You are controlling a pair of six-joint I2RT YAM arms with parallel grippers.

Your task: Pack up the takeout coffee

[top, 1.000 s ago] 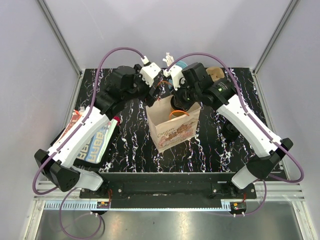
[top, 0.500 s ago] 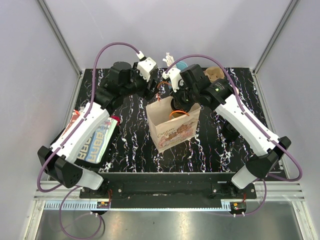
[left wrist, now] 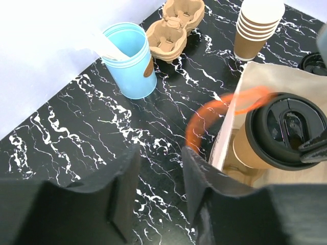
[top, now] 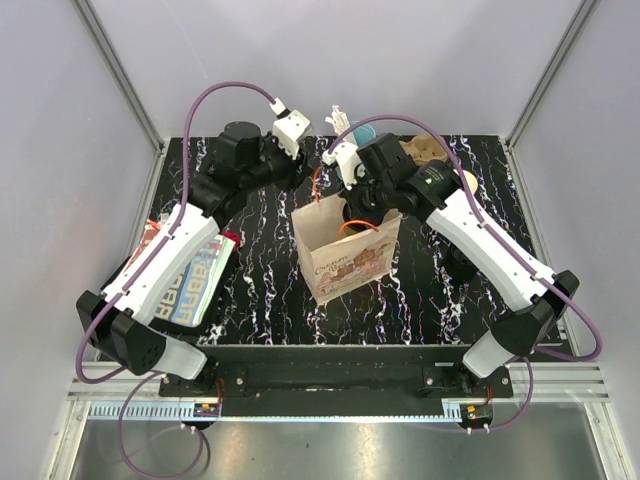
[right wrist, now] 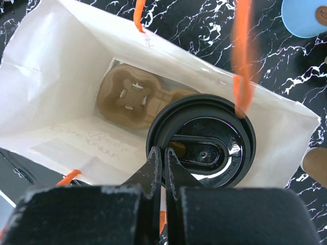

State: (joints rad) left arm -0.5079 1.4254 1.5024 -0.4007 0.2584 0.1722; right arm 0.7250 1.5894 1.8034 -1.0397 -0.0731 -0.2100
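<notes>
**Step shown: lowering the cup into the bag.** L to R: left fingers [left wrist: 122, 201] spread apart, holding nothing, just outside the paper bag [left wrist: 265, 84] at its wall. One finger is near the bag's orange handle [left wrist: 219, 109], and bare tabletop [left wrist: 76, 132] shows betw. them. Takeout coffee [right wrist: 202, 140], lid on and upright, hangs in the bag mouth w/ lid near rim height and cup body inside the bag (left wrist view). Right fingers [right wrist: 155, 168] are pinched closed on the lid's rim, carrying the cup. On the bag floor, below and beside the cup, lies a pulp carrier [right wrist: 127, 99], partly hidden by the lid; whether the cup base is over a pocket can't be told. Judgement: cup is in the bag but neither seated nor released. Next move prob. calls for a straight descent into a free pocket, cup kept vertical and clear of the handle, then fingers part & lift out. Grip is on the lid only, so the lid could pop off; go slow.
</notes>
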